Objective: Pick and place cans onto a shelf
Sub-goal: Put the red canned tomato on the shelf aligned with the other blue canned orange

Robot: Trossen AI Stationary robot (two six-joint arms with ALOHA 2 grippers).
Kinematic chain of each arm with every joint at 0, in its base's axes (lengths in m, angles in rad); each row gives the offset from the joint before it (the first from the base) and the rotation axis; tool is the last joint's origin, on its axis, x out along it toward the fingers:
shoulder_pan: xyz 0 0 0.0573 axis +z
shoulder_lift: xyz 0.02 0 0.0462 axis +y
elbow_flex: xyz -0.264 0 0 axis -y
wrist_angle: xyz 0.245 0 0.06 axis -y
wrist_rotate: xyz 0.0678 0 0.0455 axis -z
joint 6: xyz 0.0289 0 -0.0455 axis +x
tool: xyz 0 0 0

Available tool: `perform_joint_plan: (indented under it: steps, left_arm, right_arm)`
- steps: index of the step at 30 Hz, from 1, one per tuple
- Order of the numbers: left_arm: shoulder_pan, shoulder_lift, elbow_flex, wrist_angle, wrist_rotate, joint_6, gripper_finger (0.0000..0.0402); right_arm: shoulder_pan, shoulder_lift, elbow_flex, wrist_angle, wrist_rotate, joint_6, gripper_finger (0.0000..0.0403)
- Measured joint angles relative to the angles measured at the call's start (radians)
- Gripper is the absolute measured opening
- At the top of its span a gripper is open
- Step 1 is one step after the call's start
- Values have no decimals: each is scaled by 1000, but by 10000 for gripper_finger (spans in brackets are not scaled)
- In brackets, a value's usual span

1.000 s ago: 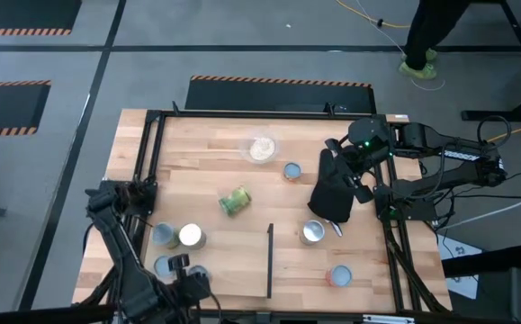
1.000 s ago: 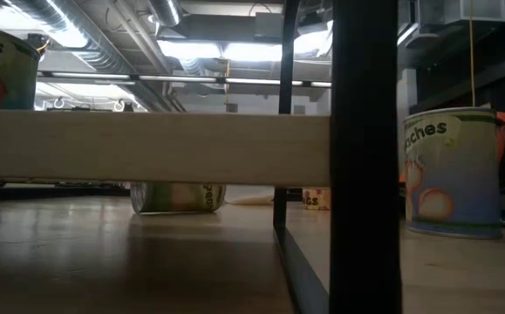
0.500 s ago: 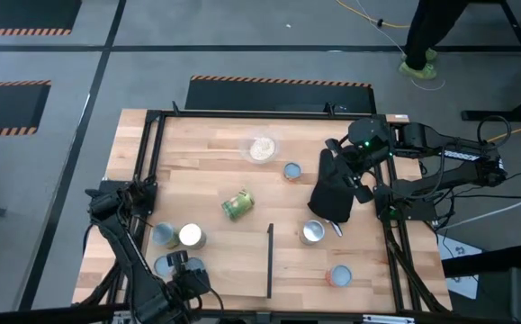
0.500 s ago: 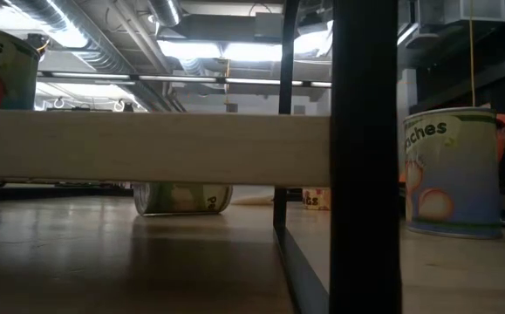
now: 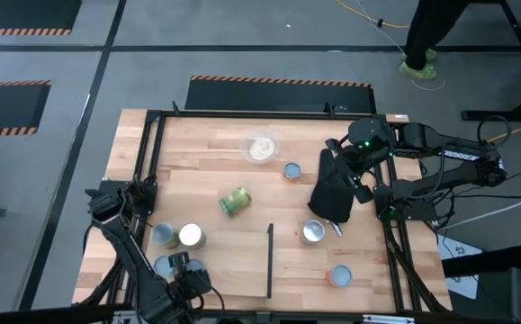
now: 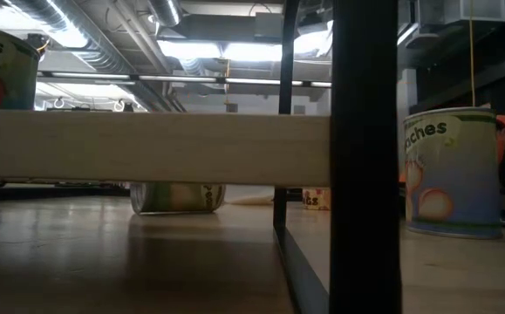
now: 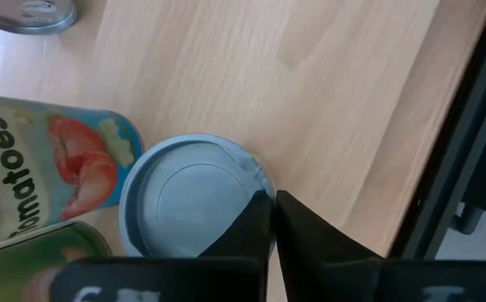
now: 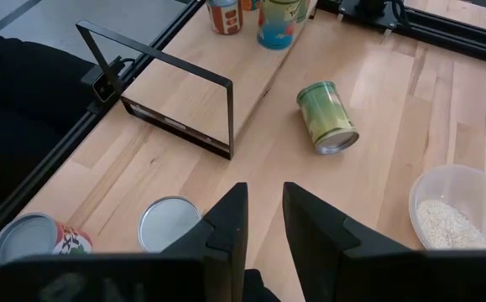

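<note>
The shelf [image 5: 233, 261] is a light-wood plank at the near left with a black strip [image 5: 270, 261] along its right edge. Several cans [image 5: 191, 236] stand on it. My left gripper [image 5: 188, 274] is shut, with its tips [image 7: 272, 205] over the rim of a pale-blue-topped can [image 7: 184, 197] beside a tomato can [image 7: 49, 168]. A green-labelled can [image 5: 235, 202] lies on its side mid-table. Three more cans [image 5: 312, 232] stand on the table's right half. My right gripper [image 5: 343, 175] hovers at the far right over a black oven mitt [image 5: 330, 202], its fingers [image 8: 263, 189] slightly apart and empty. My left gripper points down with its shut fingertips [image 7: 255, 218] over the edge of the pale blue can's top [image 7: 243, 180]. I cannot tell whether they touch it. The can stands upright on the shelf.
A clear bowl of beige grains [image 5: 262, 148] sits at the far middle. A black frame rail [image 5: 148, 180] runs round the table. In the low view the shelf plank [image 6: 147, 146] and its black upright [image 6: 365, 157] fill the front, with a peaches can [image 6: 451, 170] to the right.
The green can has rolled a little toward the table's right edge and back to where it lay.
</note>
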Motion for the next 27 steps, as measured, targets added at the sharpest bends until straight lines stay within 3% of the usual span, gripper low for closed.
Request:
perform_joint_plan:
  steps: [10, 20, 27]
  left_arm:
    - [0, 0, 0, -1, 12, 1, 9]
    - [3, 0, 0, -4, 39, 1, 52]
    - [11, 0, 0, -4, 38, 1, 58]
  right_arm:
    - [0, 0, 0, 0, 0, 0, 83]
    - [0, 0, 0, 0, 0, 0, 83]
    - [0, 0, 0, 0, 0, 0, 83]
